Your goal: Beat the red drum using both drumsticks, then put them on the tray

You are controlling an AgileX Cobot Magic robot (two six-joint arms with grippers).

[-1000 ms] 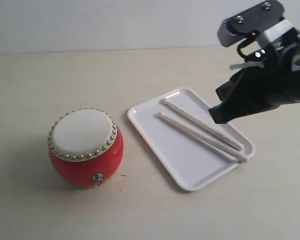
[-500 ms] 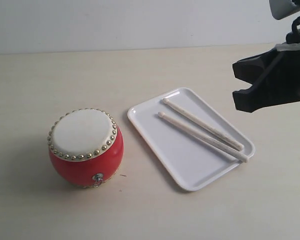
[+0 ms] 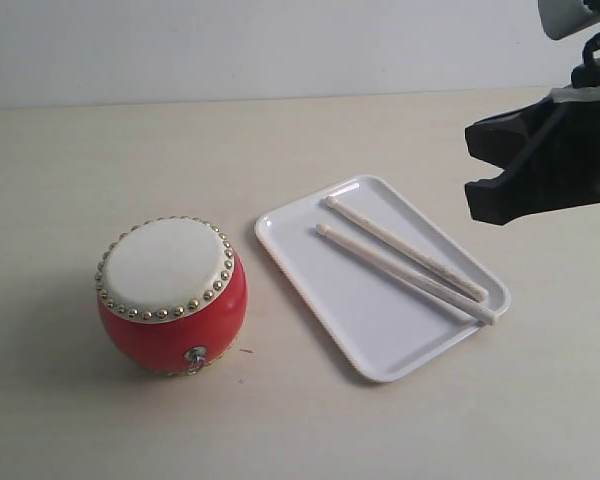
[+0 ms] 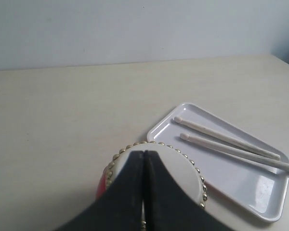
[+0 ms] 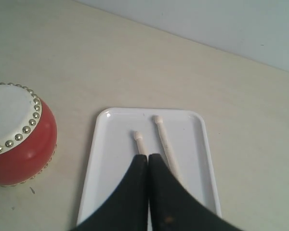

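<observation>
Currently | drumsticks (image 3: pixel 406 274) side by side on tray (image 3: pixel 350 310) | red drum (image 3: pixel 170 330) nearby, apart

A glossy red drum (image 3: pixel 170 335) with matt cream skin (image 3: pixel 165 265) and shiny gold studs (image 3: pixel 223 282), a smooth glossy white plastic tray (image 3: pixel 360 310) and pale matt wooden drumsticks (image 3: pixel 407 247) are shown on a matt beige table (image 3: pixel 80 150).

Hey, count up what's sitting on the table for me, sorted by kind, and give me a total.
drum: 1
drumsticks: 2
tray: 1
total: 4
</observation>
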